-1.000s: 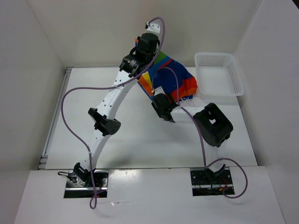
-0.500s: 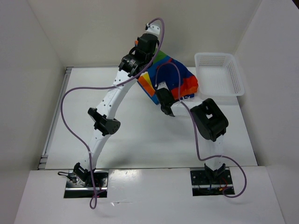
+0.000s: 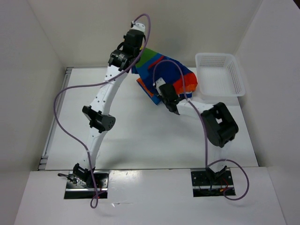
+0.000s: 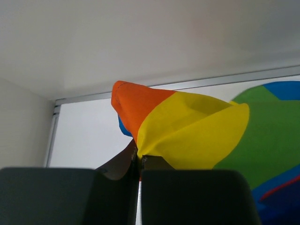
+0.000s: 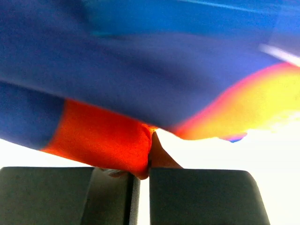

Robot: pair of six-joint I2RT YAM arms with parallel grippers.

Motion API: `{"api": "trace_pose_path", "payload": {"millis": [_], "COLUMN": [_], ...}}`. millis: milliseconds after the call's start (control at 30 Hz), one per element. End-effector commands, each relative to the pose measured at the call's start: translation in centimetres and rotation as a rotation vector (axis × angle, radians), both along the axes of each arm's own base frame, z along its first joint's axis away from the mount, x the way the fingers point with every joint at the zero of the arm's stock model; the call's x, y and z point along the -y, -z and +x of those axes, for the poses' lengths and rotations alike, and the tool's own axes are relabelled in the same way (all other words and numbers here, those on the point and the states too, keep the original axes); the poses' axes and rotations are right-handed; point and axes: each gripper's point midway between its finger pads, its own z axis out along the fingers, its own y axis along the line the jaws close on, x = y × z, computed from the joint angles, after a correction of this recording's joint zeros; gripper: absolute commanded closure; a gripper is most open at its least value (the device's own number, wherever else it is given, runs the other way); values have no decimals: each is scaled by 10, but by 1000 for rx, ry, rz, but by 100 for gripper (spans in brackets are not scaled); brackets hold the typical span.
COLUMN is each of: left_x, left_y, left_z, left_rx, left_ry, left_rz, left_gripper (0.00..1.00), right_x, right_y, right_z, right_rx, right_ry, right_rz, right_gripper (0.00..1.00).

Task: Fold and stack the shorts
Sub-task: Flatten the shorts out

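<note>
The rainbow-striped shorts hang lifted at the back of the table, between my two grippers. High at the back, my left gripper is shut on the cloth's orange and yellow corner, which bunches right at the closed fingers. My right gripper is shut on the shorts' red-orange hem at their near edge. Blue cloth fills the upper half of the right wrist view.
A white mesh basket stands at the back right of the table, just right of the shorts. White walls close in the table at the back and on both sides. A metal rail runs along the left edge.
My right gripper has gone from open to shut on the shorts' near hem after moving up to it. The left arm has moved its corner further back and to the left.
</note>
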Motion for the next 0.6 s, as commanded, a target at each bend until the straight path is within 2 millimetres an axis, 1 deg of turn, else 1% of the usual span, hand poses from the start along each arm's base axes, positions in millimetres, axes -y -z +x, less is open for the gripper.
{"api": "trace_pose_path", "payload": {"millis": [0, 67, 100, 133, 167, 200, 233, 267, 300, 333, 367, 400, 433, 467, 500, 533, 567], "left_x": [-59, -77, -89, -90, -99, -101, -107, -110, -115, -116, -127, -129, -134, -142, -144, -151, -148], "left_y": [-23, -33, -35, -41, -52, -60, -80, -91, -102, -121, -143, -157, -180, -187, -204, -225, -236], "left_z": [3, -3, -5, -8, -15, -19, -30, -36, -43, -55, -69, -80, -99, -108, -120, -142, -154], "left_rx": [29, 29, 26, 36, 50, 63, 102, 127, 153, 194, 255, 295, 352, 365, 420, 472, 504], "left_ry": [-95, -121, -139, -139, -150, -150, -160, -169, -181, -185, -222, -233, -247, -278, -285, -291, -286], "left_rz": [-11, -11, -10, -14, -21, -27, -42, -51, -60, -77, -98, -116, -145, -146, -180, -213, -240], "left_gripper": [100, 100, 100, 100, 100, 100, 100, 100, 100, 100, 100, 100, 100, 100, 100, 100, 100], "right_x": [-23, -31, -27, -27, -27, -24, -17, -16, -15, -12, -9, -10, -7, -5, -9, -5, -4], "right_y": [-145, -196, -227, -244, -279, -301, -313, -342, -356, -374, -400, -413, -430, -445, -455, -469, -479], "right_z": [0, -9, -16, -17, -14, -19, -20, -25, -30, -40, -47, -54, -64, -73, -83, -96, -106], "right_rx": [237, 330, 376, 392, 445, 475, 487, 542, 564, 590, 632, 647, 674, 688, 693, 717, 723], "right_ry": [-188, -249, -246, -240, -212, -210, -199, -219, -234, -245, -258, -279, -297, -316, -359, -389, -418], "right_rz": [163, 242, 273, 296, 343, 366, 367, 384, 389, 404, 426, 440, 456, 467, 483, 484, 483], "right_gripper": [100, 100, 100, 100, 100, 100, 100, 100, 100, 100, 100, 100, 100, 100, 100, 100, 100]}}
